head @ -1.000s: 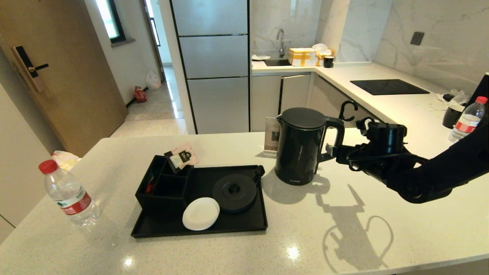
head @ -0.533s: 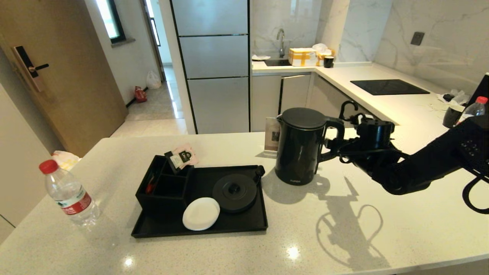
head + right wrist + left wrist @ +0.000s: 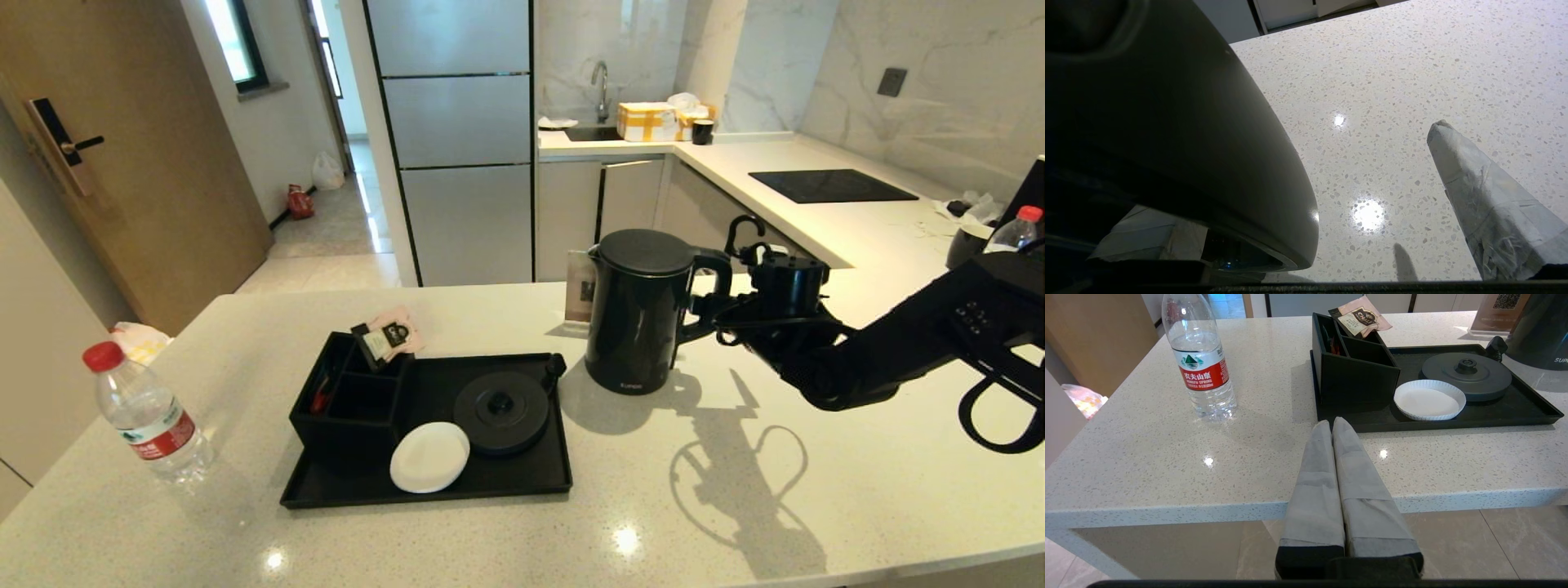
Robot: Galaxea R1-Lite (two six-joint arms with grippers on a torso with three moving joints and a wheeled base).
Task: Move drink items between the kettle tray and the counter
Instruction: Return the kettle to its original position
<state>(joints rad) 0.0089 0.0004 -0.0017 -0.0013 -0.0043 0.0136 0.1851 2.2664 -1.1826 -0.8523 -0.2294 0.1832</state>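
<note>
Straddling the kettle's [image 3: 637, 310] handle [image 3: 709, 294], the right gripper's [image 3: 709, 314] fingers [image 3: 1486, 204] are spread, grasping nothing. Close squarely on the handle before lifting, keep the kettle upright, then centre it over the base [image 3: 500, 412] on the tray [image 3: 555, 482]. Left gripper [image 3: 1333, 428] hangs clenched off the table [image 3: 816, 490] edge.

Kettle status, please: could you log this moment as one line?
kettle: on counter, beside tray | right end effector: open at handle | left end effector: shut, parked
</note>
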